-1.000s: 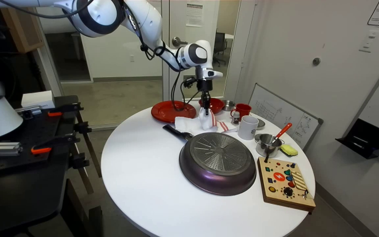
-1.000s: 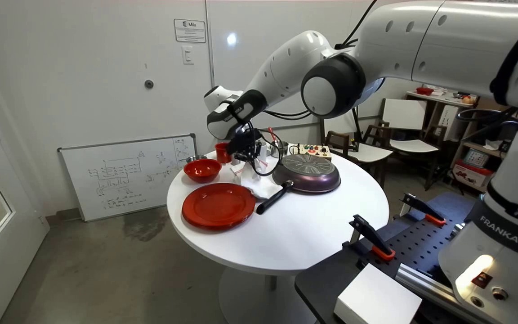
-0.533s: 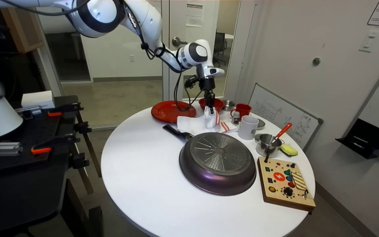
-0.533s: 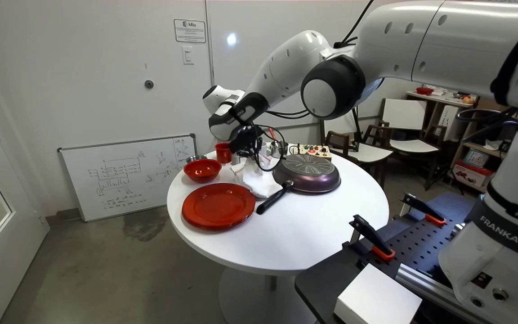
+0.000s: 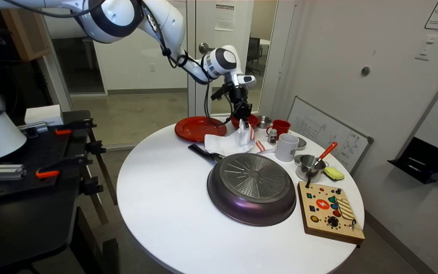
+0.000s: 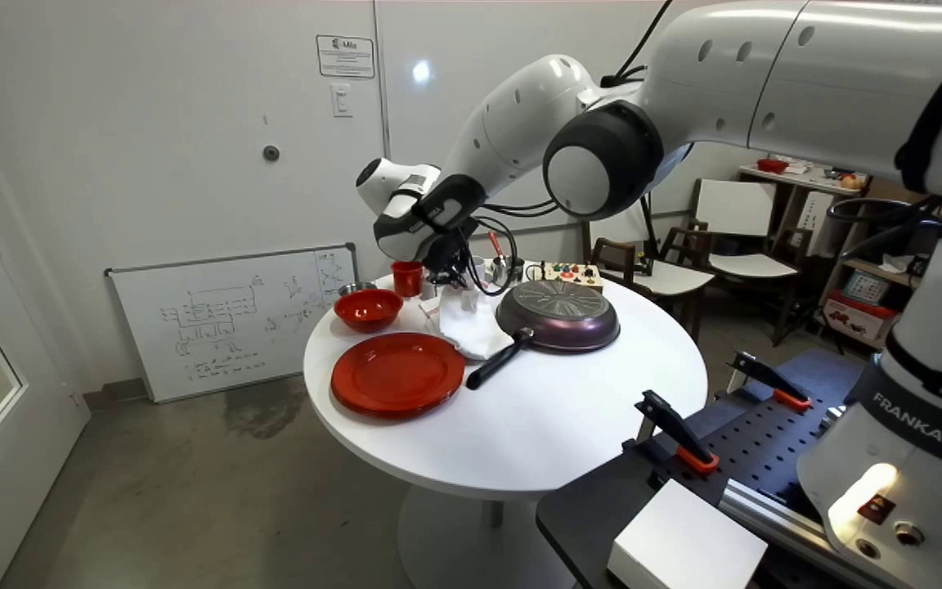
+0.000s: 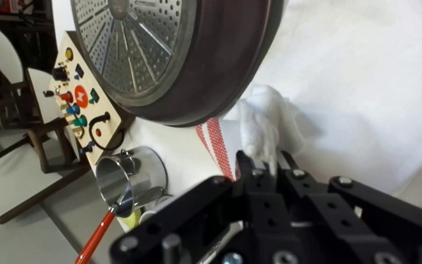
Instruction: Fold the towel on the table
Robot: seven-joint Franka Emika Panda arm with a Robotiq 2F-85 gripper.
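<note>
The black two-fingered claw point(image 7: 266, 157) pinches a raised part of the thin white red-striped cloth towel point(image 5: 227, 144). Presumably mid-fold; next, lay it over and release.

On the table point(image 5: 158, 190), the towel point(image 5: 224, 144) lies between the plate point(image 5: 198, 129) and 2 cups point(image 5: 286, 147).

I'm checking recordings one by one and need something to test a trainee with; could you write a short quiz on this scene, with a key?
1. True or false: the pan lies upside down, its base facing up.

2. What is the gripper pinching?
A) the red mug
B) the towel
C) the red plate

3. Fill in: the red-handled utensil stands in the ____.

Key: 1. True. 2. B, the towel. 3. metal pot.
</note>
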